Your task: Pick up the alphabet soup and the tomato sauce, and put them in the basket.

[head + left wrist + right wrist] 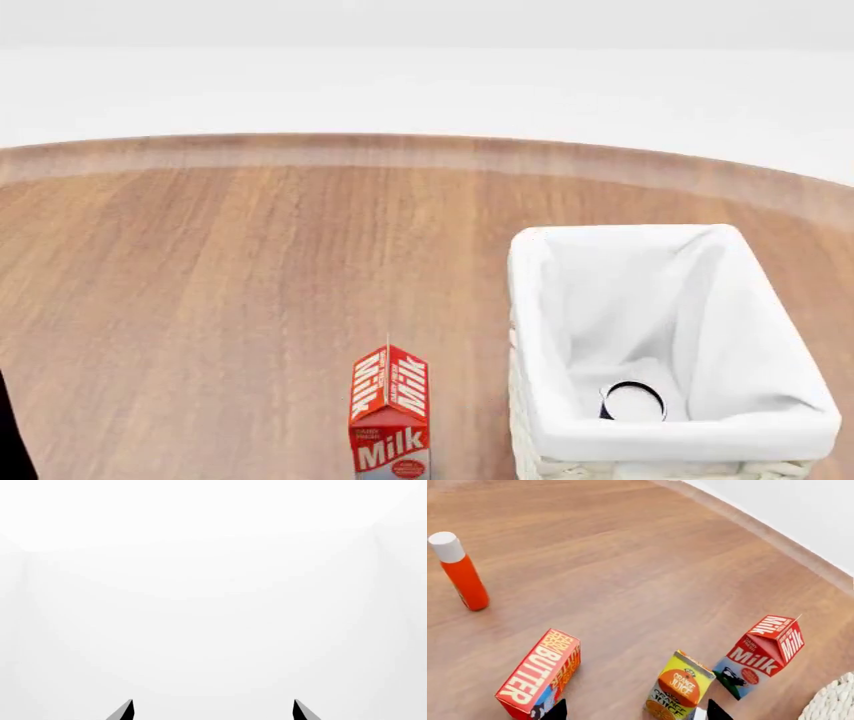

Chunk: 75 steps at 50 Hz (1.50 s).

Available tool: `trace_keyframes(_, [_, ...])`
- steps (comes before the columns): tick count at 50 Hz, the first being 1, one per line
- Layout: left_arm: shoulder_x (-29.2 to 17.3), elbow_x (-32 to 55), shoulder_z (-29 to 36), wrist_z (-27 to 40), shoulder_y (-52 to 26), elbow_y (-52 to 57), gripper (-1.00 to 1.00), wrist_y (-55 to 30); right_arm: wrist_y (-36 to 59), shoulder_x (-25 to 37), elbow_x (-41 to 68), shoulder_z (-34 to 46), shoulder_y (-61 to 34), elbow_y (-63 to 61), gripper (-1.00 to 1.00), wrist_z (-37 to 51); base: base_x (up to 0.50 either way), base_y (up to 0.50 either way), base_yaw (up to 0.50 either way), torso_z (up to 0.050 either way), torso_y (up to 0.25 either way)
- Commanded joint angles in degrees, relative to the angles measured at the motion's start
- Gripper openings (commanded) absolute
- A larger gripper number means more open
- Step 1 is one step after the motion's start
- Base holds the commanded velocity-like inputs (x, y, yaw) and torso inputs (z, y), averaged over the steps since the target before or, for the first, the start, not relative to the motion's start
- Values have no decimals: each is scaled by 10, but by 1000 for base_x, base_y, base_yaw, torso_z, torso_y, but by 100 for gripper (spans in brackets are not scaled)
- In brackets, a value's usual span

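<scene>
The rectangular cream-white wicker basket with its white cloth liner (747, 420) sits on the round wooden table (240, 280) at about four o'clock in the head view. One small can with a dark rim and pale end (631, 401) stands inside it, label hidden. The red milk carton (390, 412) stands just beside the basket, at nine o'clock from it. Both grippers, left gripper (212, 711) and right gripper (634, 712), show fingertips spread apart, released and holding nothing. The right wrist view shows an orange juice carton (679, 692), a red butter box (539, 674) and a red ketchup bottle with white cap (460, 572).
</scene>
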<state>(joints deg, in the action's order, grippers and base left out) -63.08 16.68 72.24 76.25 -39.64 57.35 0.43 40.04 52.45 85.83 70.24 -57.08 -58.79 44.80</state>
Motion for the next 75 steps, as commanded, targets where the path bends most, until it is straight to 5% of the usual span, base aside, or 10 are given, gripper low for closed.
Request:
trace_keyframes(1, [3, 3, -2, -2, -2, 2, 100, -6, 21, -8, -4, 80, 46, -4, 100, 55, 0, 0, 0, 0, 0])
trace_keyframes(23, [2, -3, -2, -2, 5, -1, 100, 0, -33, 44, -66, 121, 177, 2, 100, 142, 0, 0, 0, 0, 0])
trace_keyframes(48, [6, -2, -5, -3, 3, 5, 100, -12, -92, 86, -89, 169, 175, -4, 100, 153, 0, 0, 0, 0, 0])
trace_keyframes(75, [7, -1, -6, -3, 1, 9, 100, -19, -168, 92, -160, 169, 214, 135, 100, 11, 0, 0, 0, 0, 0])
